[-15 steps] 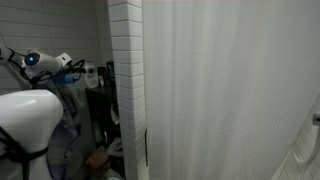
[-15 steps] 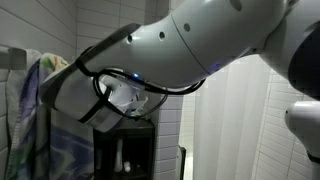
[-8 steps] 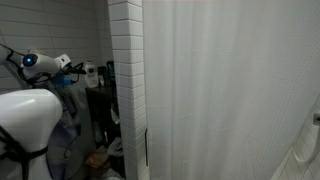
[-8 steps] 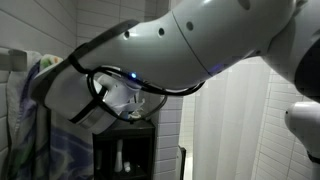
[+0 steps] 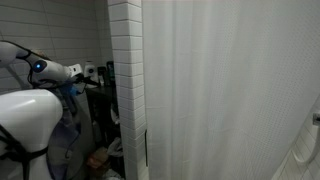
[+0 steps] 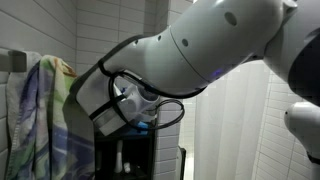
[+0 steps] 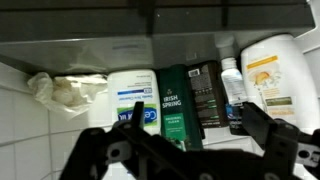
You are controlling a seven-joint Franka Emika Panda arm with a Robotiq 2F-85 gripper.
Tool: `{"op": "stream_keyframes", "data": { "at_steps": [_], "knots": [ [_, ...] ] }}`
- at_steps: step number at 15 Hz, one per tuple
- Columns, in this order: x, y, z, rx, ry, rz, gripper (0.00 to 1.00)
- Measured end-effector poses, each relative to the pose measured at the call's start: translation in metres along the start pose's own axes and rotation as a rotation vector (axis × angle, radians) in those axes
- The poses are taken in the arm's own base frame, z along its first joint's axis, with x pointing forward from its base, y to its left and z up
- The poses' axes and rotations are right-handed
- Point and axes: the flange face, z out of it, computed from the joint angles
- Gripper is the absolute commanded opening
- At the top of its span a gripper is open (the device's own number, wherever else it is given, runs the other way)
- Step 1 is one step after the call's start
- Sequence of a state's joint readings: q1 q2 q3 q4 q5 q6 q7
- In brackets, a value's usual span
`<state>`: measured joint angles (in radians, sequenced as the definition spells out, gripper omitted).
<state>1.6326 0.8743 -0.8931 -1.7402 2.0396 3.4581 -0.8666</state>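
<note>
My gripper [image 7: 195, 122] is open and empty, its two dark fingers spread in front of a row of bottles on a shelf. Between the fingers stand a green Irish Spring bottle [image 7: 173, 100] and a dark bottle [image 7: 205, 95]. A white bottle with a blue label [image 7: 133, 95] is behind the left finger. A small white bottle [image 7: 231, 85] and a large white bottle with an orange label [image 7: 272, 78] are by the right finger. In an exterior view the gripper [image 5: 76, 74] points at the dark shelf unit [image 5: 100, 105].
A crumpled pale cloth [image 7: 65, 90] lies left of the bottles. A white tiled column [image 5: 125, 80] and a white shower curtain [image 5: 230, 90] stand beside the shelf unit. A patterned towel [image 6: 45, 120] hangs next to the arm [image 6: 200, 50].
The wrist has dropped a little and moved toward the shelf unit. The gripper stays open.
</note>
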Motion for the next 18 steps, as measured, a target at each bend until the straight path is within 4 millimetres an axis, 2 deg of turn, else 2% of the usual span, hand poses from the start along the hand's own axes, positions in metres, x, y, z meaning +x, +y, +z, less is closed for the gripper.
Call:
{"op": "stream_keyframes", "data": {
  "at_steps": [3, 8, 11, 18],
  "knots": [
    [0.005, 0.006, -0.003, -0.015, 0.003, 0.075, 1.00],
    [0.016, -0.022, -0.011, 0.049, 0.010, 0.171, 1.00],
    [0.031, -0.030, -0.014, 0.071, 0.034, 0.212, 1.00],
    [0.067, -0.031, -0.011, 0.090, 0.088, 0.319, 1.00]
  ]
}}
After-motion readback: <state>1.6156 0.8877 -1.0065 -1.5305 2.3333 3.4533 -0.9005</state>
